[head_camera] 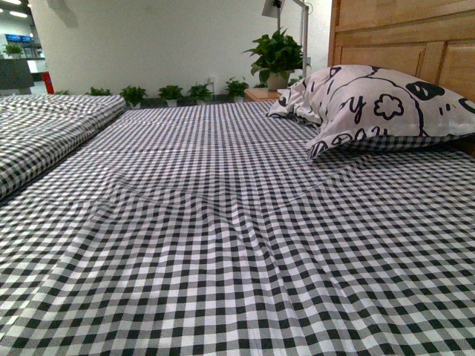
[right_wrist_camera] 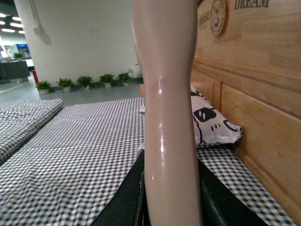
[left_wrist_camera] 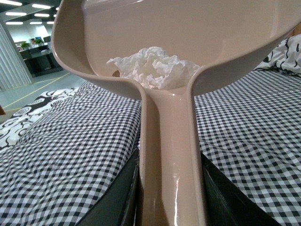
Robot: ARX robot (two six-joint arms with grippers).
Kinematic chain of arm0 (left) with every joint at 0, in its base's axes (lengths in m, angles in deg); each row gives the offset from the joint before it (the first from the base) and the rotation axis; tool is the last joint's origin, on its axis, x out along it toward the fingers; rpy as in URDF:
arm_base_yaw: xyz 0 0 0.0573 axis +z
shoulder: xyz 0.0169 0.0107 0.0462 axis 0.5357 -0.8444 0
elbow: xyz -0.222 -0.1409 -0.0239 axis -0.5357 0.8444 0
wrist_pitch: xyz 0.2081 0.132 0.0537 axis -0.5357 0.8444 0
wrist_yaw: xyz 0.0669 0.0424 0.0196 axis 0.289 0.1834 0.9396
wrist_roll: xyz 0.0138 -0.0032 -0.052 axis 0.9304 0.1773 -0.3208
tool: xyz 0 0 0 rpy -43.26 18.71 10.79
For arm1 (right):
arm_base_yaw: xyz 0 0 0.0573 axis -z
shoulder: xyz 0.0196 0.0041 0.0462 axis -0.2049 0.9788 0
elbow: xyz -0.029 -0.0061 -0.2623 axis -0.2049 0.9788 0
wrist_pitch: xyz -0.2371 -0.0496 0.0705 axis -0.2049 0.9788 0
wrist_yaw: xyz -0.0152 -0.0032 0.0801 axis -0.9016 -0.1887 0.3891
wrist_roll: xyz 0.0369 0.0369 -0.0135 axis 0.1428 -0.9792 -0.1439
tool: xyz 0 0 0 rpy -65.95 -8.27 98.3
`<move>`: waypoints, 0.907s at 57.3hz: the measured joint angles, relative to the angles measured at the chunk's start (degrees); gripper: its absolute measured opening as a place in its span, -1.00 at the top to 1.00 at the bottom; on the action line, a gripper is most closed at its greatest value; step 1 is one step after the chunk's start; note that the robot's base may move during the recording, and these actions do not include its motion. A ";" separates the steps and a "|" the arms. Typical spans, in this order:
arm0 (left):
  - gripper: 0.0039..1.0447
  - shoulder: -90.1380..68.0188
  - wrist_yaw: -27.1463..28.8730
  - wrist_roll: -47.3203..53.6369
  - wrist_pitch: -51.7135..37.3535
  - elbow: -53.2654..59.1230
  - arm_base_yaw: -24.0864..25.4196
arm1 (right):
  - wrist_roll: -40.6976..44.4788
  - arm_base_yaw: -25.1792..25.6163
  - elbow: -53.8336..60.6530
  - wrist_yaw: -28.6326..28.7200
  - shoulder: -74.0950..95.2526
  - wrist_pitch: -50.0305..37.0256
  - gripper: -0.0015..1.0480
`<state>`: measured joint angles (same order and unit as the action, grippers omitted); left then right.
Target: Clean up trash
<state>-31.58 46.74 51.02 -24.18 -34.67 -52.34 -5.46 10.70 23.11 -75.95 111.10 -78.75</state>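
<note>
The wide black-and-white checked bedsheet [head_camera: 223, 245] lies flat and bare across the near and middle bed, leaving open passage there. At the far right a plump white pillow with black cartoon prints [head_camera: 378, 104] blocks the corner, backed by the tall wooden headboard [head_camera: 401, 37]. On the left a second checked mattress [head_camera: 44, 133] bounds the way.

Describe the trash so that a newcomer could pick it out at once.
In the left wrist view, find the big pink dustpan held by its handle above the checked bed. In the pan's hollow, just above the handle, lies the trash: a crumpled white paper wad, the only loose, wrinkled thing there.
</note>
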 joint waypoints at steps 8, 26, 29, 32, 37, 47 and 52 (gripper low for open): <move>0.45 1.11 2.27 -1.44 0.02 1.42 -1.70 | -0.13 1.01 0.24 -0.44 -0.26 0.46 0.61; 0.45 1.44 2.45 -2.54 0.02 1.86 -2.19 | -0.11 1.03 0.24 -0.79 -0.26 1.09 0.61; 0.45 1.44 2.45 -2.62 0.02 1.86 -2.19 | -0.11 1.03 0.24 -0.79 -0.26 1.09 0.61; 0.45 1.44 2.45 -2.67 0.02 1.86 -2.19 | -0.11 1.03 0.24 -0.79 -0.26 1.09 0.61; 0.45 1.49 2.45 -2.69 0.02 1.86 -2.19 | -0.11 1.03 0.24 -0.79 -0.26 1.09 0.61; 0.45 1.51 2.43 -2.69 0.02 1.86 -2.21 | -0.11 1.03 0.24 -0.79 -0.26 1.09 0.61; 0.45 1.53 2.45 -2.69 0.02 1.86 -2.21 | -0.11 1.03 0.24 -0.79 -0.26 1.09 0.61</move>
<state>-30.05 49.19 48.34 -24.16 -32.81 -54.55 -5.57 11.72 23.35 -76.74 110.84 -77.66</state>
